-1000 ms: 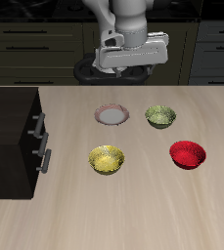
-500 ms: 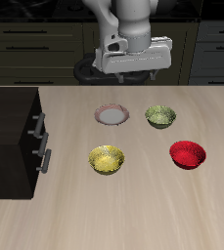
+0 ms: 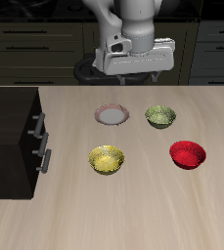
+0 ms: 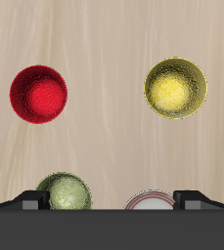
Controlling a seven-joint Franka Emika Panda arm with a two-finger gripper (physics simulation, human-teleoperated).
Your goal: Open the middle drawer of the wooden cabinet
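Observation:
The wooden cabinet (image 3: 8,127) stands at the table's edge, near-black, with three grey bar handles on its front. The middle drawer (image 3: 35,161) carries the middle handle (image 3: 45,156) and looks closed. The drawer above it has a like handle (image 3: 37,124). My gripper (image 3: 133,66) hangs high over the back of the table, well away from the cabinet and higher than the bowls. In the wrist view the gripper (image 4: 112,200) is open, its fingertips (image 4: 30,198) spread wide with nothing between them. That view does not show the cabinet.
Several small bowls sit mid-table: a pink-rimmed one (image 3: 112,115), an olive one (image 3: 160,116), a yellow one (image 3: 107,159) nearest the cabinet and a red one (image 3: 188,154). Built-in cupboards line the back.
My gripper has drifted slightly sideways, away from the cabinet. The bowls and drawers have not moved.

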